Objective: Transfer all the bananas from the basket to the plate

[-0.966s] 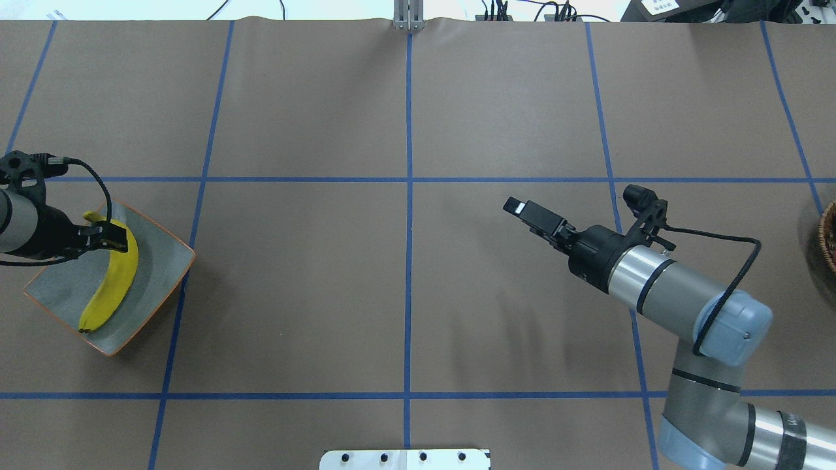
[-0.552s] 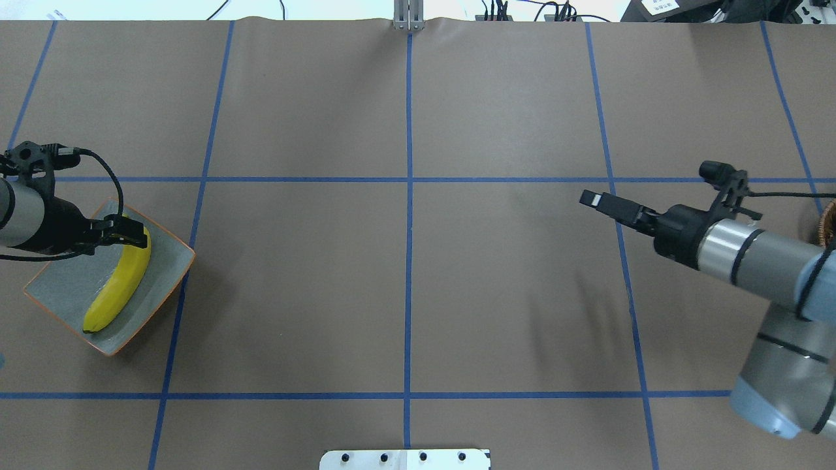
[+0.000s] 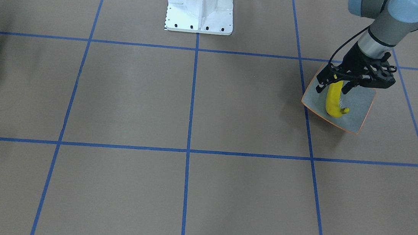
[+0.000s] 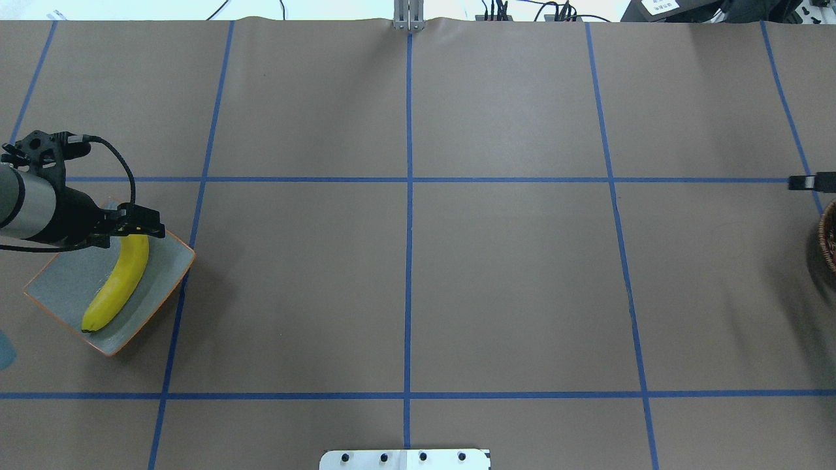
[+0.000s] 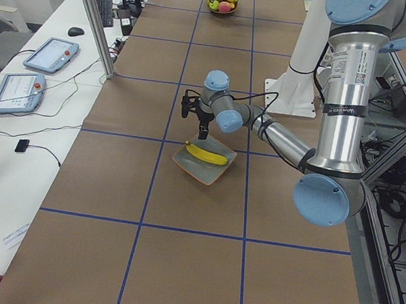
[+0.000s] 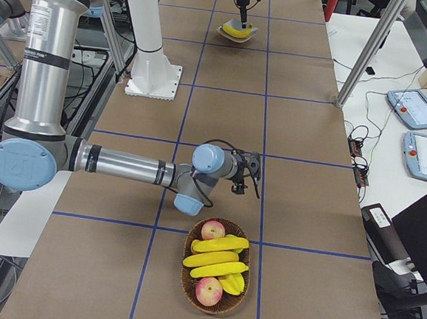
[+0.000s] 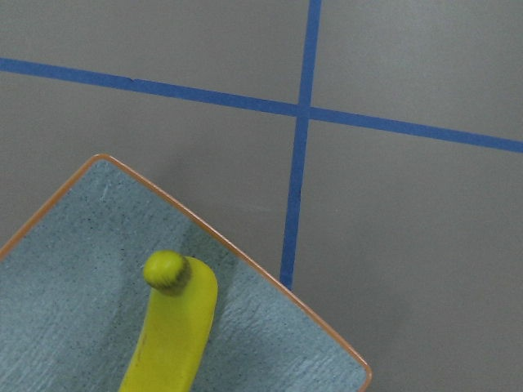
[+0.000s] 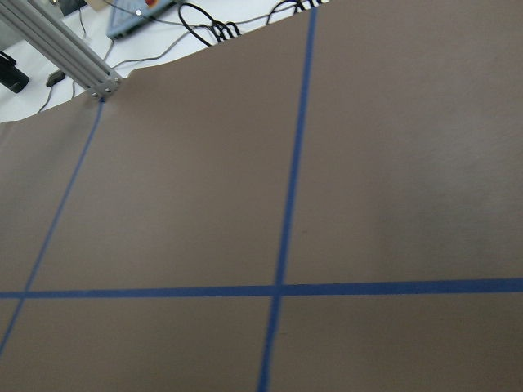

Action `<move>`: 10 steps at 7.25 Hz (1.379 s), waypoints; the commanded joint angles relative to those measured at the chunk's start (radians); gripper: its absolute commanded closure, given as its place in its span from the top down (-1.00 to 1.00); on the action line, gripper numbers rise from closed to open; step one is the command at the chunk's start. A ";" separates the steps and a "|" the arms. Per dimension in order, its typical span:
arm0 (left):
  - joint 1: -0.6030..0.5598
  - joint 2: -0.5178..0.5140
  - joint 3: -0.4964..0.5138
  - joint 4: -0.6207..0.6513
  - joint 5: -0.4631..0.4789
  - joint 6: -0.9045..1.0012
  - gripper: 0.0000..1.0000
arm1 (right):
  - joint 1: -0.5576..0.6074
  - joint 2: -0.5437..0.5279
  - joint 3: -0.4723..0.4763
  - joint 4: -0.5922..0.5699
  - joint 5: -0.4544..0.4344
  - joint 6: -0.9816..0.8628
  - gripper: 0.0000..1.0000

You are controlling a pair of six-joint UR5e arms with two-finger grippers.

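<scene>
The left gripper, fingers spread and empty, had drawn off the banana lying on the plate, while the right gripper, also open and empty, had retreated toward the basket at the edge of the blue-taped brown table.

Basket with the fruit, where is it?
In the exterior right view the basket sits at the table's near end, on the robot's right, just nearer the camera than the right gripper.

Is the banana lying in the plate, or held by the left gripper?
Lying: the banana rests in the plate; the exterior left view shows the left gripper above, apparently clear of it.
</scene>
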 commanded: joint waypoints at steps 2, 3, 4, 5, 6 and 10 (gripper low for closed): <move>0.005 -0.010 0.011 0.000 0.001 -0.010 0.98 | 0.275 -0.002 -0.108 -0.301 0.123 -0.530 1.00; 0.005 -0.017 0.016 0.000 0.003 -0.013 0.98 | 0.286 -0.013 -0.110 -0.417 0.110 -0.682 1.00; 0.006 -0.024 0.023 0.000 0.003 -0.023 0.98 | 0.286 -0.017 -0.114 -0.470 0.110 -0.764 1.00; 0.006 -0.024 0.026 0.000 0.009 -0.024 0.98 | 0.285 -0.028 -0.114 -0.475 0.101 -0.769 1.00; 0.006 -0.025 0.033 0.000 0.010 -0.024 0.98 | 0.271 -0.043 -0.113 -0.480 0.096 -0.768 0.99; 0.008 -0.028 0.037 0.000 0.010 -0.024 0.98 | 0.177 -0.040 -0.123 -0.480 0.061 -0.777 0.76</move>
